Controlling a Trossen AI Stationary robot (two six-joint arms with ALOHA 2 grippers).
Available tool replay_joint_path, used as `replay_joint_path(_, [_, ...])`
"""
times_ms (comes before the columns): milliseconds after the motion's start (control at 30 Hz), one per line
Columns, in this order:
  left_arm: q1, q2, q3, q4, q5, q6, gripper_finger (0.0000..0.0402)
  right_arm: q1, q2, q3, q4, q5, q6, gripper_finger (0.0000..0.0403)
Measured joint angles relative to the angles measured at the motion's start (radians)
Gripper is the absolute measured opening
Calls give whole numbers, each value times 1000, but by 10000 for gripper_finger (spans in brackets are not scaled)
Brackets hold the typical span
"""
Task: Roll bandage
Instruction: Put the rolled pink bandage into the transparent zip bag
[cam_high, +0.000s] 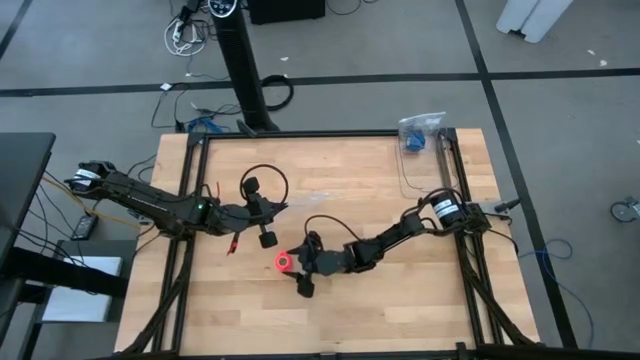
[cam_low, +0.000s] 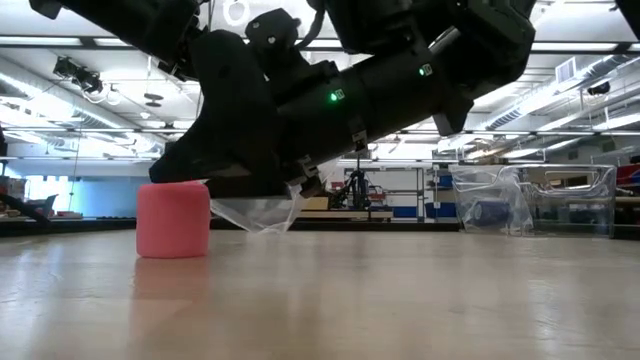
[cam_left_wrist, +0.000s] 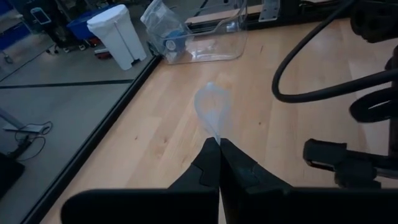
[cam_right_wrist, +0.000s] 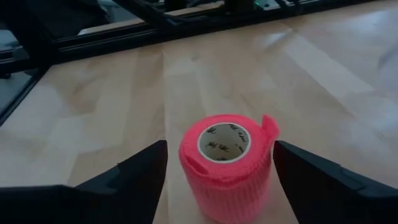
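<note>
The bandage is a bright pink roll standing on one flat end on the wooden table, its white core facing up and a loose tail sticking up at its side. In the high view the roll lies near the table's middle. My right gripper is open, one finger on each side of the roll, with gaps to both. My left gripper hovers beyond the roll, shut on a clear plastic bag. My left gripper pinches an edge of the clear plastic bag between its two shut fingertips. The fingers slant down toward the table. The bag trails away from the fingertips, slack and crumpled. I cannot tell whether its far part rests on the wood.
A transparent container with a blue thing inside stands at the table's far right corner. Black frame rails run along the table's edges. Cable loops hang from both arms over the middle. Bare wood lies near the front edge.
</note>
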Motion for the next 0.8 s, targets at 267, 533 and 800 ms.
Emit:
replay_joint_path(267, [0, 0, 0, 2, 0, 0, 1, -10, 0, 0, 2, -59, -3, 304])
replay_joint_path(533, [0, 0, 0, 5, 3, 0, 1, -12, 0, 9, -27, -76, -53, 305])
replay_joint_path(800, [0, 0, 0, 5, 3, -3, 1, -23, 0, 10, -44, -77, -71, 280])
